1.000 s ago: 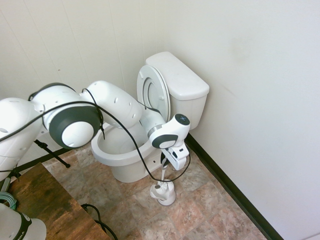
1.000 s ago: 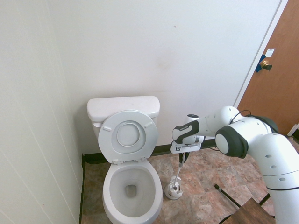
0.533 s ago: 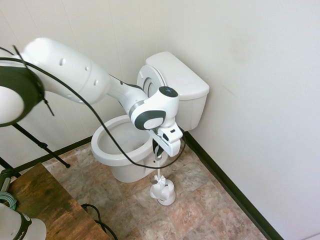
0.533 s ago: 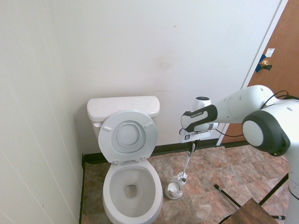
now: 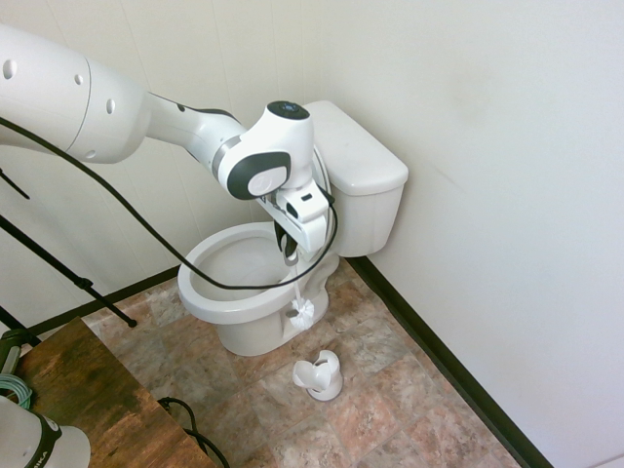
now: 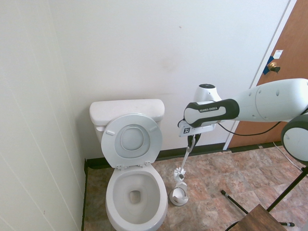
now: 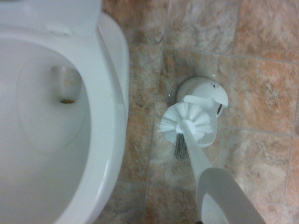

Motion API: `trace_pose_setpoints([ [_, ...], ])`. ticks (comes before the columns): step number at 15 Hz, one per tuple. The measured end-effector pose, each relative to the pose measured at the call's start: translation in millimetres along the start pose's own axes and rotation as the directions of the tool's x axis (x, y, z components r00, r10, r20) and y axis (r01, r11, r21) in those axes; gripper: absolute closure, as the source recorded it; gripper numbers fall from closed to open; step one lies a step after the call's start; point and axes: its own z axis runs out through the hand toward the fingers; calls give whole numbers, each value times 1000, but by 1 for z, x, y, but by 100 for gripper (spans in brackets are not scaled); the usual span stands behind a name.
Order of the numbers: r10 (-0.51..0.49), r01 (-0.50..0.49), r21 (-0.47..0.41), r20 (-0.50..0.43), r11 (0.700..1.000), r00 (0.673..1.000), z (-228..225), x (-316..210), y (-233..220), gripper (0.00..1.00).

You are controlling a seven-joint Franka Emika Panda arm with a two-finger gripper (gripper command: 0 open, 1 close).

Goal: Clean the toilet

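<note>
Toilet (image 6: 134,192), white glossy ceramic with its lid raised, stands against the wall, just beside my gripper (image 6: 191,142), which is clamped on a thin white brush (image 6: 185,161) hanging above its white holder (image 6: 178,195).

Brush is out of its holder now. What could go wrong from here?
The brush hangs from the gripper on a long thin handle, so it may swing or slip. Its head hangs beside the toilet rim and could clip it when moving across. The holder stands close below and could be knocked over.
</note>
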Motion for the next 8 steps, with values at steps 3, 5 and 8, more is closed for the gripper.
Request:
trace_pose_setpoints([
  [3, -33, 34, 14, -42, 999, 999, -31, -32, -46, 100],
  [5, -61, 62, 22, -60, 998, 996, -47, -59, -73, 100],
  [8, -102, 104, 36, -62, 994, 993, -53, -97, -100, 100],
])
